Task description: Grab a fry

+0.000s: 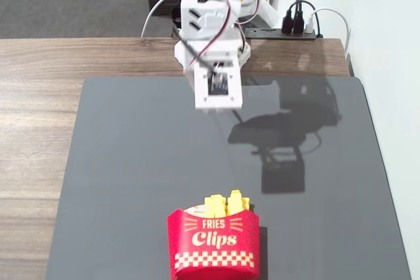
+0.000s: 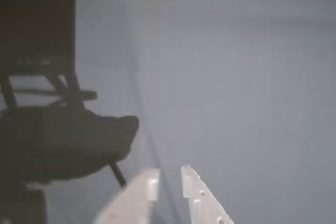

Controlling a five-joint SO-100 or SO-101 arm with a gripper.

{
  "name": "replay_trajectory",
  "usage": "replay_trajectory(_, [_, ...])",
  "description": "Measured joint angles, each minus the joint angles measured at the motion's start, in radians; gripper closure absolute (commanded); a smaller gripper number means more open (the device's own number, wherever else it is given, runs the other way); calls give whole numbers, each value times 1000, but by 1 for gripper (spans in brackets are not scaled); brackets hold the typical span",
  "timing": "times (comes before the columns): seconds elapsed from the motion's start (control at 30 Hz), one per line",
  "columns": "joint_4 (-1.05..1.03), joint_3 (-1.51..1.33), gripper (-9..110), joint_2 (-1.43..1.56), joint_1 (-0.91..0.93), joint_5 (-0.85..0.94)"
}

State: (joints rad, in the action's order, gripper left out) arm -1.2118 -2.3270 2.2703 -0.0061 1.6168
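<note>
My claw (image 2: 169, 178) hangs over the far part of the dark mat (image 1: 131, 162), fingers a narrow gap apart, gripping nothing; the wrist view shows only bare mat and my shadow. Yellow fries (image 1: 226, 204) poke from the red carton (image 1: 213, 244) at the mat's near edge, well apart from me.

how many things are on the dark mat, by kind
Red "Fries Clips" carton: 1
Yellow fry tips sticking out of its top: about 3; they bunch together, so the exact number is hard to tell
Total: about 4 on the dark mat
The gripper hangs over bare mat, holding nothing.
</note>
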Motion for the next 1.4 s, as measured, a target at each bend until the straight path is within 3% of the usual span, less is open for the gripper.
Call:
replay_trajectory(0.27, [61,221,79,-322,-5,0])
replay_trajectory(0.7, [114,515,79,-650,-44,-54])
replay_trajectory(1.4, [133,749,80,-884,-75,-75])
